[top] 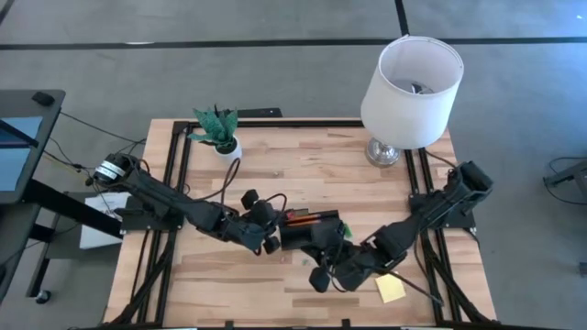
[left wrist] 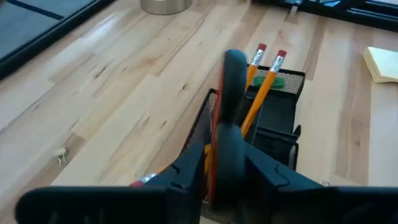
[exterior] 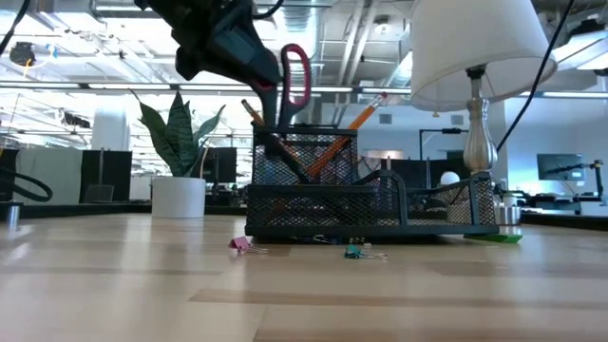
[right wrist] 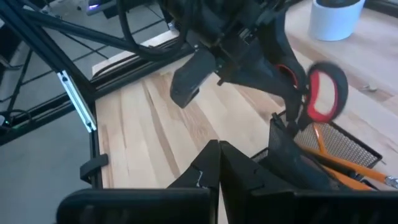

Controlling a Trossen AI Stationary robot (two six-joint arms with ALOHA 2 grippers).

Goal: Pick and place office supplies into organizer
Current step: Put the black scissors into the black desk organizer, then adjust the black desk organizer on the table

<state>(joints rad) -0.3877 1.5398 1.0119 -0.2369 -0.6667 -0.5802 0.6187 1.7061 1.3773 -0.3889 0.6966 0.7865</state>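
The black mesh organizer (top: pixel 310 231) (exterior: pixel 380 211) sits mid-table. Red-handled scissors (exterior: pixel 296 74) (right wrist: pixel 324 93) stand blades-down in its tall cup, beside orange pencils (left wrist: pixel 264 78) that lean against the rim. A green block (left wrist: pixel 285 81) lies on the table just outside the organizer's right end. My left gripper (top: pixel 266 231) (exterior: pixel 264 78) is at the cup, shut on the scissors. My right gripper (top: pixel 332 271) (right wrist: pixel 217 158) is at the organizer's near side with its fingers shut; I cannot tell whether it touches the organizer. The yellow sticky-note pad (top: pixel 390 290) lies on the table to its right. My left gripper pinches the scissors between its two fingers at the handle end (left wrist: pixel 225 134), at the red loops (exterior: pixel 285 90). It comes in slanting down from the table's left. The scissors stand nearly upright with their blades inside the cup, hidden by the mesh.
A pink clip (exterior: pixel 239 244) and a green clip (exterior: pixel 356 252) lie on the table in front of the organizer, and another clip (left wrist: pixel 60 155) lies farther off. The potted plant (top: pixel 218 130) stands far left. The white-shaded lamp (top: pixel 410 87) stands far right.
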